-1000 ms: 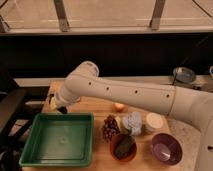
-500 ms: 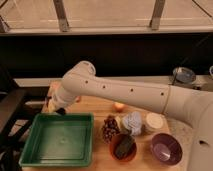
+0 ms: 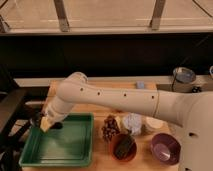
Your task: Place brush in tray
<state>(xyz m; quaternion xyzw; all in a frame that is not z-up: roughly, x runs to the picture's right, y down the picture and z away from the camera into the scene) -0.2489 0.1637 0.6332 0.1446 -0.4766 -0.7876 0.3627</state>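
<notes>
The green tray (image 3: 65,150) lies at the front left of the wooden table. My gripper (image 3: 45,123) hangs over the tray's back left corner, at the end of the white arm (image 3: 115,100) that reaches in from the right. It is partly open around the slim black brush (image 3: 56,126), which lies crosswise in the jaws; its dark ends stick out on both sides of the gripper. I cannot tell if the brush touches the tray floor.
Right of the tray stand a dark red cone-like cluster (image 3: 108,127), a crumpled white cup (image 3: 132,122), a brown bowl with a dark object (image 3: 123,146) and a purple bowl (image 3: 167,148). A metal bowl (image 3: 183,76) sits at the back right.
The gripper has moved down and to the left with the brush, from above the tray's back edge to over its back left corner.
</notes>
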